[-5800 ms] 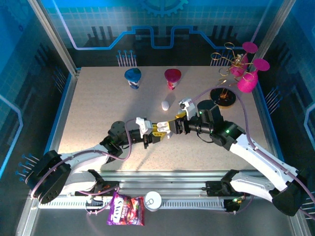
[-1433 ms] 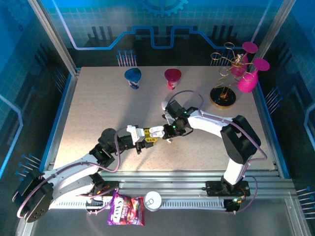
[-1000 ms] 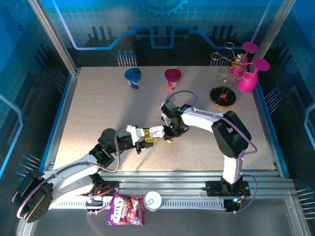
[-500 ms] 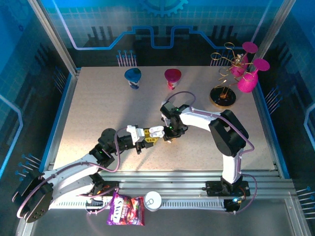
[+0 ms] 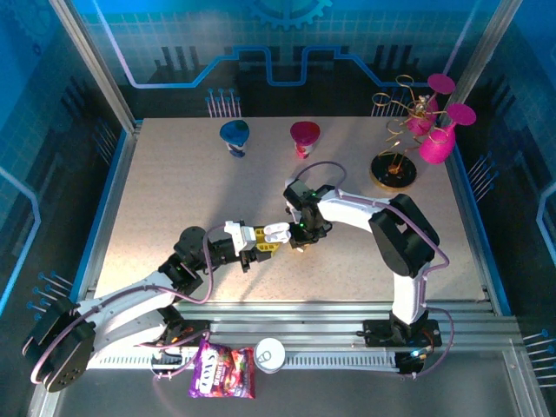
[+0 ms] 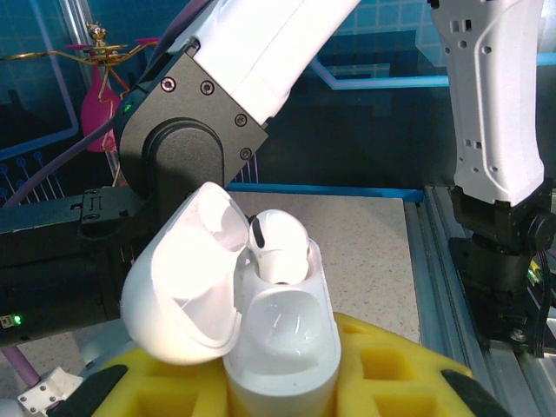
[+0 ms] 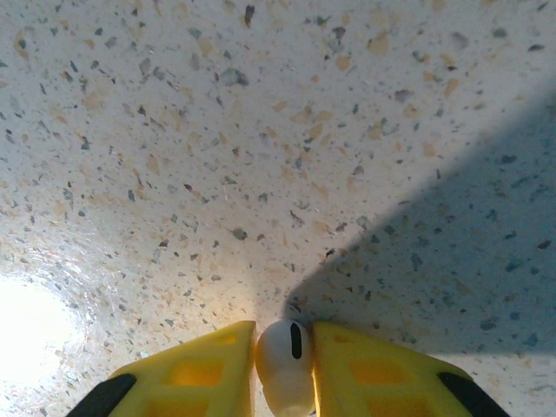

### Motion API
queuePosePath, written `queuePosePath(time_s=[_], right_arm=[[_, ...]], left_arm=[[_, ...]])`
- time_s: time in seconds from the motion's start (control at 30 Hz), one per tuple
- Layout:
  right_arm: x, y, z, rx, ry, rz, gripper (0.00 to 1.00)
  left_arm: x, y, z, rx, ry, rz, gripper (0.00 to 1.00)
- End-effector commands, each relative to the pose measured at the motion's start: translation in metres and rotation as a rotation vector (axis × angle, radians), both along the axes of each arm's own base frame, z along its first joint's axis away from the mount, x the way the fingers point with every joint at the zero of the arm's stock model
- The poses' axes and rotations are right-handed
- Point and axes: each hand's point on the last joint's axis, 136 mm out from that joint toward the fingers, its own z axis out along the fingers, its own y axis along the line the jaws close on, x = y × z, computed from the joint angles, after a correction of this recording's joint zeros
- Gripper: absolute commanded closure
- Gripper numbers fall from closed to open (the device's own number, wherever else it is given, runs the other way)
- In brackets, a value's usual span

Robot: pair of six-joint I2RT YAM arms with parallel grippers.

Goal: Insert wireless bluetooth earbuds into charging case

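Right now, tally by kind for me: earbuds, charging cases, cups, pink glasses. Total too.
earbuds: 2 (one in the charging case, one in the right gripper)
charging case: 1 (open, held by the left gripper)
cups: 2 (blue cup, magenta cup)
pink glasses: 2
Total: 7

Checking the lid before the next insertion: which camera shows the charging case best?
Left wrist: the charging case sits close, lid open, one earbud inside. Top external shows it as a small white shape at the left tool.
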Motion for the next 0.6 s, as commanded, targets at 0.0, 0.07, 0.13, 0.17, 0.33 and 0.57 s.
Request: queuePosePath(time_s=[0.0,0.07,0.13,0.17,0.33,0.57], right_arm=[[0.001,0.007,0.019,0.111,-0.033,-0.033,0.78],[0.005,0.006,0.033,0.173,-0.075,-0.055,0.78],[0.009,0.002,0.053,0.236,-0.139,-0.079,0.78],[0.012,0.001,0.062,0.262,-0.170,-0.085,0.78],[0.017,-0.005,0.124,0.439,-0.376,-0.092,0.78],[0.007,-0.014,0.210,0.631,-0.690,-0.054,0.80]], left_arm=[[-0.001,0.000,0.006,-0.028,-0.023,-0.004,1.00],[0.002,0.001,0.006,-0.032,-0.024,0.012,1.00],[0.007,0.001,0.006,-0.034,-0.020,0.032,1.00],[0.009,0.000,0.006,-0.037,-0.017,0.040,1.00],[0.021,-0.003,0.008,-0.068,-0.027,0.069,0.99],[0.028,-0.011,0.013,-0.100,-0.044,0.056,0.99]])
